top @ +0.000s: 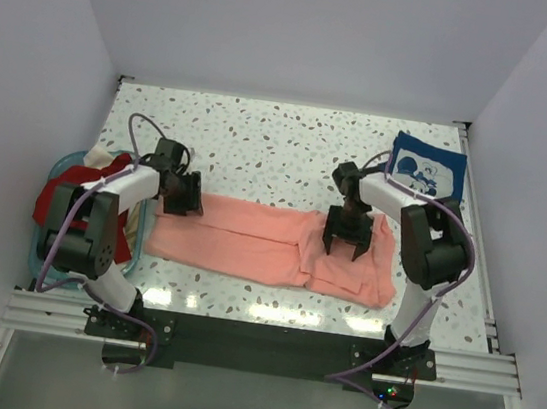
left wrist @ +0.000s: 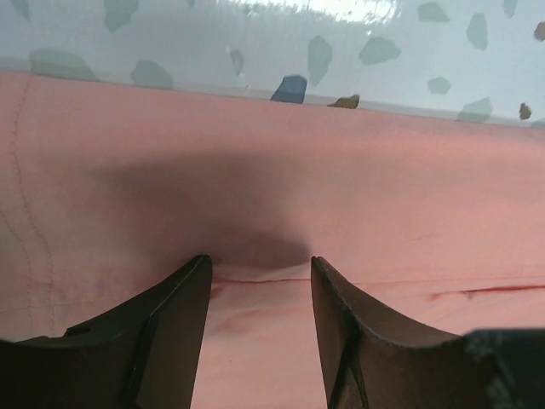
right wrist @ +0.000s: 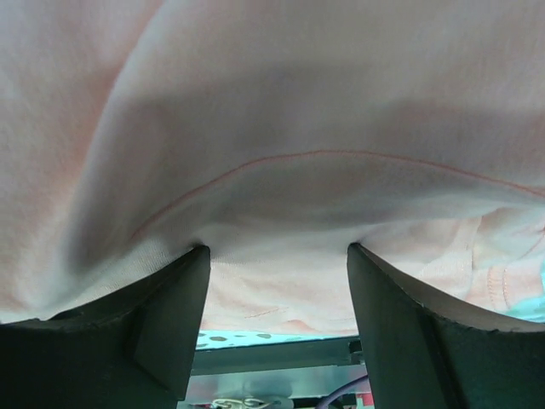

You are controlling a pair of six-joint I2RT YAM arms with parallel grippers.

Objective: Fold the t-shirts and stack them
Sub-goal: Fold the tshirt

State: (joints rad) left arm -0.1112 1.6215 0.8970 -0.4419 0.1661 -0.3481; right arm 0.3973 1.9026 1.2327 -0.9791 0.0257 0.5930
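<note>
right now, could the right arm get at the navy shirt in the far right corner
Probably yes. The navy shirt lies uncovered just beyond the right arm, with nothing between them. The right gripper is open on the salmon shirt, so it should only need to lift and swing back.

A t-shirt (top: 248, 247) folded into a long strip lies across the middle of the counter (top: 263, 133), running left to right. The left claw (top: 194, 197) sits at its left end, the right claw (top: 344, 252) on its right half. A folded t-shirt (top: 427, 169) lies in the far right corner. At the left edge a basket (top: 66, 157) holds a heap of t-shirts (top: 74, 186).
</note>
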